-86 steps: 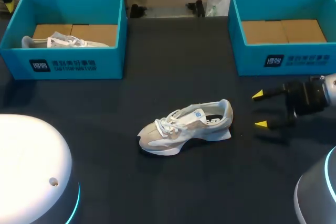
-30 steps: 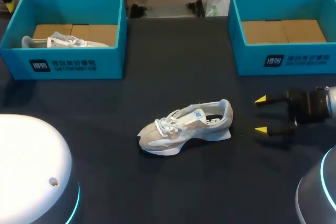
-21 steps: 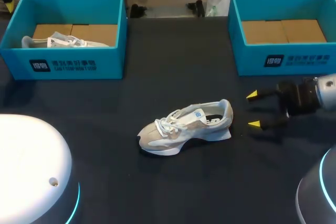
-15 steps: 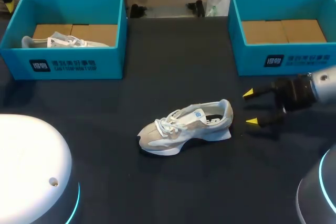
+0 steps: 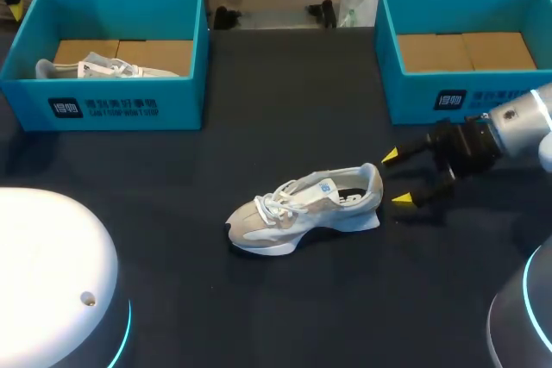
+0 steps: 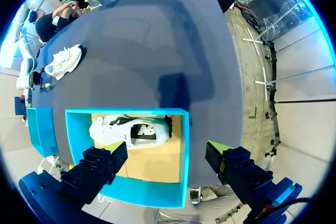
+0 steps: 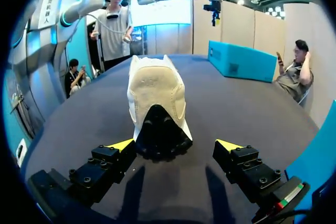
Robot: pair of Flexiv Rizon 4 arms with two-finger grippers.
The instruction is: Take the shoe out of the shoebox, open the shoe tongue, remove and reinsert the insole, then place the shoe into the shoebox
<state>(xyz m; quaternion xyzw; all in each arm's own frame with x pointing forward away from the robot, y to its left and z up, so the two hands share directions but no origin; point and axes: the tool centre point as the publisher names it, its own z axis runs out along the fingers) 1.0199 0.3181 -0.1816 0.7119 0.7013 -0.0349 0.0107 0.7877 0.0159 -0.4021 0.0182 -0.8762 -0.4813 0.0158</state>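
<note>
Right wrist view: the right claw (image 7: 175, 146), black fingers tipped with yellow wedges, gapes wide. Just ahead, untouched, a cream mesh-and-suede shoe (image 7: 157, 95) stands heel-first on the dark matte table (image 5: 285, 118). Its arm stretches low and level in front of a blue cardboard box (image 5: 466, 99).

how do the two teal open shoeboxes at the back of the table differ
The left teal shoebox holds a white sneaker on its brown cardboard floor; the right teal shoebox shows only bare cardboard. The left gripper hangs open above the left shoebox; the right gripper, open, is in front of the right one, by the beige sneaker. Both are open-topped with black print in front.
</note>
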